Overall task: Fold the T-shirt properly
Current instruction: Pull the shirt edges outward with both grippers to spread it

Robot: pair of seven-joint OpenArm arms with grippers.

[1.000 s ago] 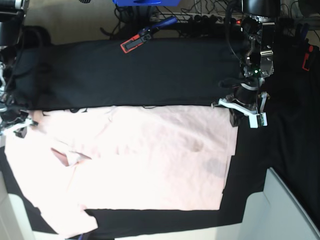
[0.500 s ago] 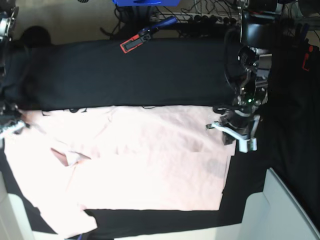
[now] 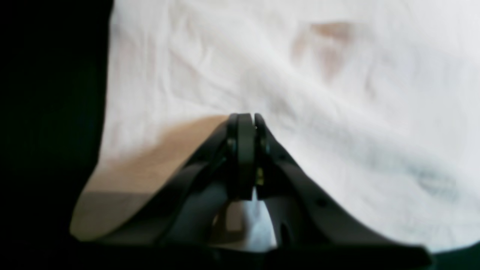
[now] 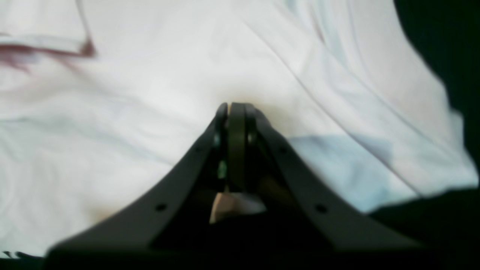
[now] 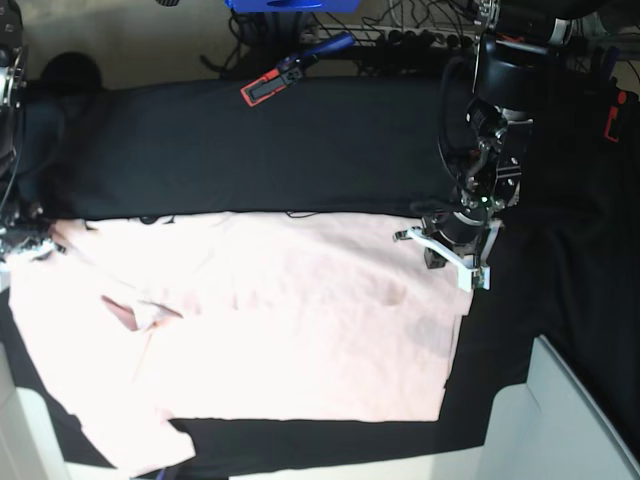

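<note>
The pale pink T-shirt (image 5: 280, 320) lies spread on the black table cloth (image 5: 250, 150), plain side up, with faint dark print showing through near its right end. My left gripper (image 5: 446, 257) is at the shirt's far right corner, shut on the fabric. In the left wrist view its fingertips (image 3: 245, 120) are pressed together with the T-shirt (image 3: 337, 75) raised around them. My right gripper (image 5: 22, 243) is at the far left corner by the sleeve. Its fingertips (image 4: 234, 108) are closed on the T-shirt (image 4: 150, 75).
A red-and-black clamp (image 5: 268, 88) with a blue handle lies at the back edge, beside cables and a blue box (image 5: 290, 5). A pale grey bin (image 5: 570, 420) stands at the front right. A red clamp (image 5: 612, 120) sits at the far right.
My left gripper has moved left and toward the front, pulling the shirt's far right corner inward over the fabric. My right gripper has shifted slightly at the left edge.
</note>
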